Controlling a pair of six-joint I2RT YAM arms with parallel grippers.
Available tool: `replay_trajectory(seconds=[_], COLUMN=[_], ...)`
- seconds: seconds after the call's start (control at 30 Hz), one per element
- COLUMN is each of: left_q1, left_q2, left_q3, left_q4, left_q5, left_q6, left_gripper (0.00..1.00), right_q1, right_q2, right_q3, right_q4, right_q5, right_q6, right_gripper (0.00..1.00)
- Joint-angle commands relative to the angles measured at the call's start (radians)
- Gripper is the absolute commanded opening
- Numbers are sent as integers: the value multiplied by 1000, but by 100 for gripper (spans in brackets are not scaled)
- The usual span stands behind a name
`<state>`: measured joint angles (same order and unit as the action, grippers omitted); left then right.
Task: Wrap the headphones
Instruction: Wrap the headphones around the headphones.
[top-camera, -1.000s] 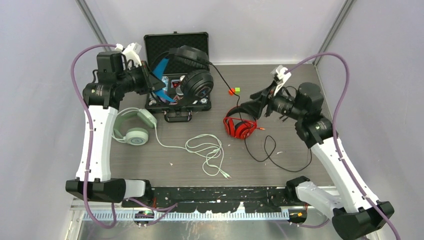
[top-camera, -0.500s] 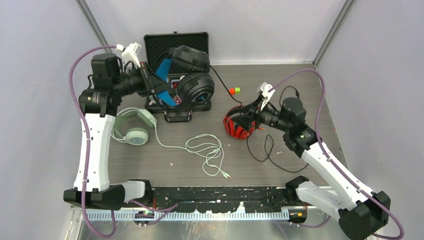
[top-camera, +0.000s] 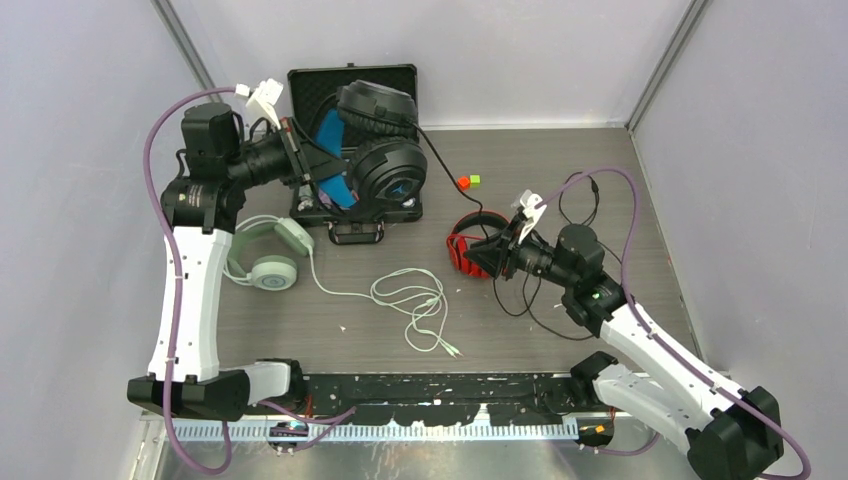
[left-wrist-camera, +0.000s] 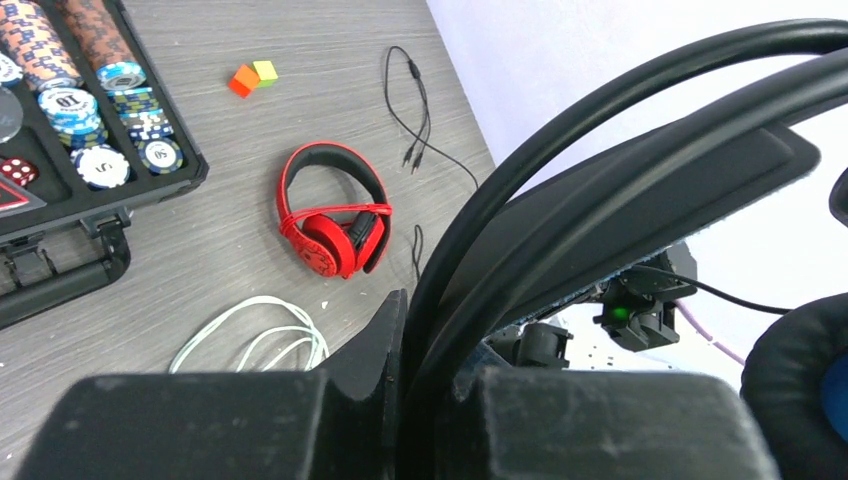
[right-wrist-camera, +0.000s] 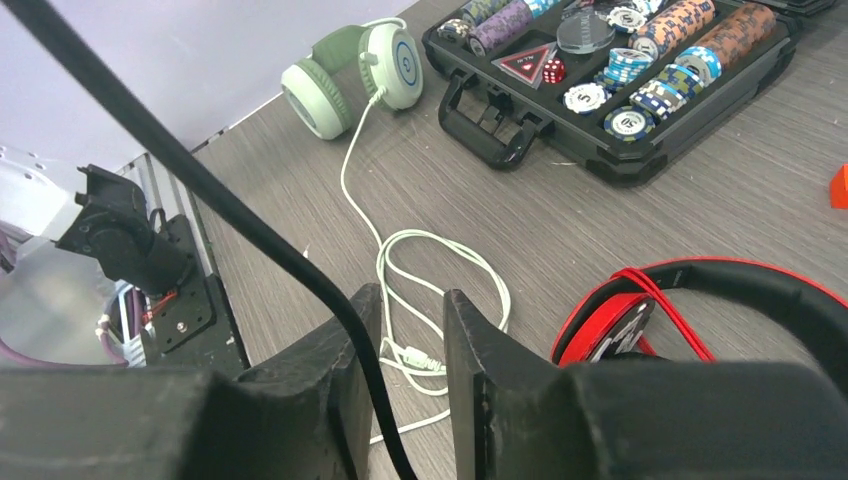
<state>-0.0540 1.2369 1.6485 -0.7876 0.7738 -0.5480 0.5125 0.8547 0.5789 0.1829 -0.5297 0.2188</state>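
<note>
Left jaws: clamped on black headphones (top-camera: 385, 172), up over the case (top-camera: 310, 92), 11 o'clock.
Right jaws: part open, black cable (right-wrist-camera: 230, 215) in the gap.
Free counter (top-camera: 540, 150): 1 o'clock corner.

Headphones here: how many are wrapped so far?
Done, it seems: the red headphones lie with their cord wound around them. In hand: the black headphones hang clamped in the left jaws, their cable running between the open right jaws. Left: the green headphones, wire loose on the table.
</note>
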Motion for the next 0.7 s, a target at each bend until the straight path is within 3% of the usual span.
replay_trajectory(seconds=[0.0,0.1,0.17,0.33,0.67], left_q1=[-2,-3,-3,-47,-285], left_q2=[-38,-38,-33,1,21], left_q3=[-1,-14,-27,-36,-37], left_q4=[118,165,193,201,170], left_q5=[90,119,142,220,223], left_q6=[-79,-107,-121,-112,-45], left_gripper=[0,0,0,0,0], right_q1=[6,6,6,6,15], right_q2=[-38,-34,-21,27,113], right_q3=[-21,-30,-23,22,49], right_q4=[107,143,163,172,272], right_q5=[38,37,40,36,8], right_q6=[25,44,51,44,94], right_gripper=[28,8,1,0,1])
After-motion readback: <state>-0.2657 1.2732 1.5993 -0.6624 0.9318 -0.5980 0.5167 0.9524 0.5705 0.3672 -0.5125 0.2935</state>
